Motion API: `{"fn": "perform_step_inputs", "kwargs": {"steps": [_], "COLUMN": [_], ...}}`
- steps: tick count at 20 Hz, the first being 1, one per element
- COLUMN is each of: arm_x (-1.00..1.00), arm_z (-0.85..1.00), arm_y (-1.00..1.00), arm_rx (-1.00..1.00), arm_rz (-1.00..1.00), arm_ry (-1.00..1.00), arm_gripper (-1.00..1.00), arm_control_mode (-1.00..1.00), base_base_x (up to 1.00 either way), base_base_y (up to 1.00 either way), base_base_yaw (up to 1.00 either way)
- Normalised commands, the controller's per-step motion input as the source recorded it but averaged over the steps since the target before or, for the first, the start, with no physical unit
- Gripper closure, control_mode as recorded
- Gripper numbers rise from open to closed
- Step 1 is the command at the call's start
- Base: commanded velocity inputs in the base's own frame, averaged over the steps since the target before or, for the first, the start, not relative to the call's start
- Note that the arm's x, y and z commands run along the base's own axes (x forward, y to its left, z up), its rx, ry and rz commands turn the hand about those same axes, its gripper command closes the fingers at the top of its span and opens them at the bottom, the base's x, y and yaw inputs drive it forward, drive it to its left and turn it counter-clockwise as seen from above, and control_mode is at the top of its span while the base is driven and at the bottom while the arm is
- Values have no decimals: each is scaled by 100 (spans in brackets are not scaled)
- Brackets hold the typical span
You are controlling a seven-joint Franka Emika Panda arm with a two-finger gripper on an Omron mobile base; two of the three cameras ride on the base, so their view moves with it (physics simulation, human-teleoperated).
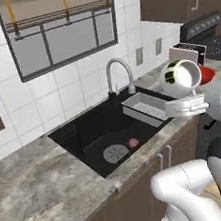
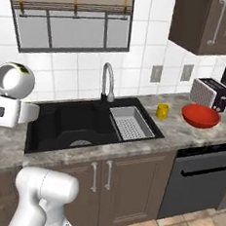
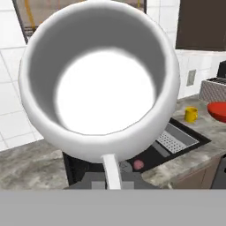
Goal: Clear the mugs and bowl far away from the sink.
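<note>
Left base view: the white mug (image 1: 181, 77) rides high in the gripper (image 1: 187, 101), tipped on its side above the sink (image 1: 106, 133) edge — carry it level and well clear of the basin before lowering. Right base view: yellow mug (image 2: 162, 110) and red bowl (image 2: 201, 116) wait on the counter (image 2: 191, 134), far off beyond the sink from the gripper. Hand view: gripper closed tight on the mug's handle (image 3: 111, 170), mouth facing us.
</note>
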Motion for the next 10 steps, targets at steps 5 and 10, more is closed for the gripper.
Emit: {"fn": "perform_step_inputs", "kwargs": {"steps": [5,10], "arm_x": [0,0], "arm_z": [0,0], "arm_y": [0,0], "arm_rx": [0,0], "arm_rz": [0,0], "arm_ry": [0,0], "arm_gripper": [100,100], "arm_control_mode": [100,100], "base_base_x": [-3,0], "base_base_y": [-35,-3], "base_base_yaw": [-83,-97]}}
